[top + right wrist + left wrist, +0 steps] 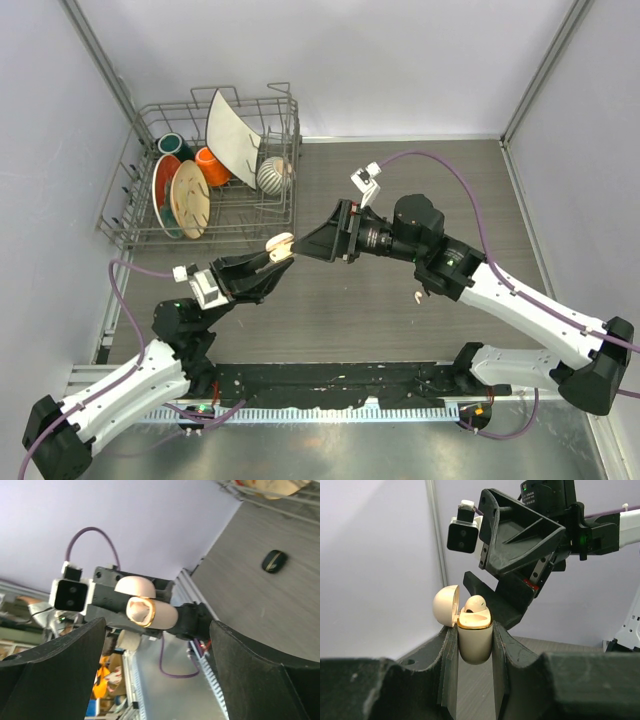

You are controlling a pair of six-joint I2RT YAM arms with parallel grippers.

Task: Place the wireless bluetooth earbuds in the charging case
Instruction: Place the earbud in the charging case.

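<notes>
R gripper point(157, 625) seen from its own wrist: two dark fingers point(55, 670) fill the lower corners of the frame, spread wide apart. Centred beyond the gap, the L gripper point(150, 611) clamps a cream charging case point(165, 616). Its lid point(134, 585) is flipped back and the gold-rimmed mouth faces the camera w/ something cream inside. A white camera box point(70, 594) sits beside it, a purple cable point(92, 530) looping above. Upper right: grey table point(250, 615) w/ a small black oval item point(274, 561); wire rack point(240, 487) at the top edge.
</notes>
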